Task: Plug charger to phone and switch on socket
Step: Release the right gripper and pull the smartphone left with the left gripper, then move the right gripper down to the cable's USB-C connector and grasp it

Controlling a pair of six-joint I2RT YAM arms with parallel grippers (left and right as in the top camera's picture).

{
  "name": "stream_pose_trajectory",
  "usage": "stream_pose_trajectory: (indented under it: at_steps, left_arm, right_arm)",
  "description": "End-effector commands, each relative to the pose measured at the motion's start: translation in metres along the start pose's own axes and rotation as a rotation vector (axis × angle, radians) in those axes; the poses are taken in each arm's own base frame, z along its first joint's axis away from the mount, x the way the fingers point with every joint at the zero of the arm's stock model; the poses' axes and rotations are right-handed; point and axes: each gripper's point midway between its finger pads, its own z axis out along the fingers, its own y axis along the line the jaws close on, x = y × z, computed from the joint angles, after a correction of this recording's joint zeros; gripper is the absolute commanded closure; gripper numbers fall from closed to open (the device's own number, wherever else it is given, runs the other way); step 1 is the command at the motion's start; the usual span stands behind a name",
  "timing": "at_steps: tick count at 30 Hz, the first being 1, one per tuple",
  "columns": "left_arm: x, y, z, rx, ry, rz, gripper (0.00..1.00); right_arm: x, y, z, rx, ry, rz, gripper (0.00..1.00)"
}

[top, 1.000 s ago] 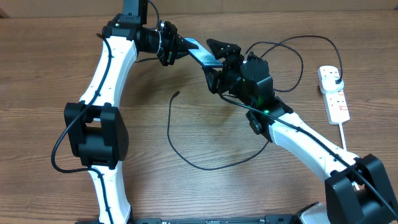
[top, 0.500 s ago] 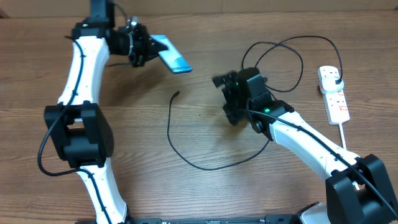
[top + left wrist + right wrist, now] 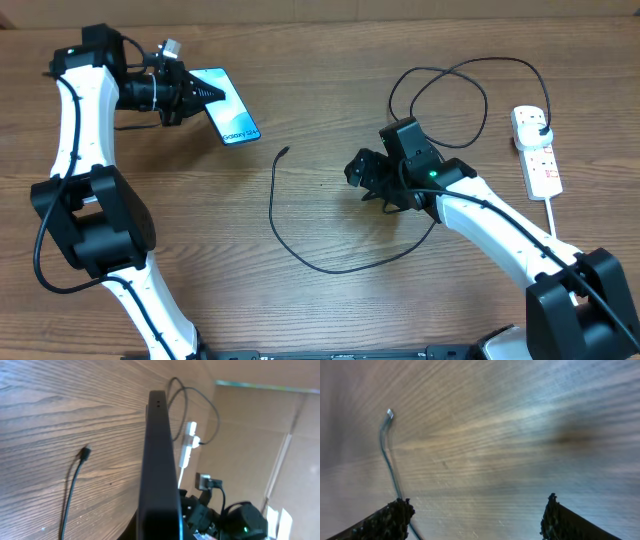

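My left gripper [image 3: 192,92] is shut on the phone [image 3: 228,119], a slim handset with a light blue screen, held over the table's far left; the left wrist view shows its black edge [image 3: 157,465]. The charger cable [image 3: 300,255] lies in a loop mid-table, its connector tip [image 3: 286,152] free; the tip also shows in the left wrist view [image 3: 87,450] and the right wrist view [image 3: 389,412]. Its black plug [image 3: 540,122] sits in the white socket strip [image 3: 536,150] at the far right. My right gripper [image 3: 358,172] is open and empty, to the right of the cable; its fingers [image 3: 475,515] frame bare wood.
The strip's thick white cord [image 3: 550,215] runs toward the front right beside my right arm. The cable makes further loops [image 3: 440,85] at the back right. The wooden table [image 3: 320,300] ends at a beige wall at the back.
My left gripper has carried the phone leftward from the middle to the far left. My right gripper has drawn away from the phone, lowered and turned toward the cable.
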Motion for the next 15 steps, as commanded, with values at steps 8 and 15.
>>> stream_pose_trajectory:
  at_steps: [8,15]
  left_arm:
    - [-0.008,-0.042,-0.074,0.206,-0.141,0.121,0.96]
    - [-0.013,-0.037,-0.109,0.206,-0.219,0.046,0.96]
  right_arm:
    - [-0.044,0.055,-0.031,0.007,-0.01,-0.215,0.22]
    - [-0.041,0.1,0.002,-0.006,0.039,-0.237,0.33]
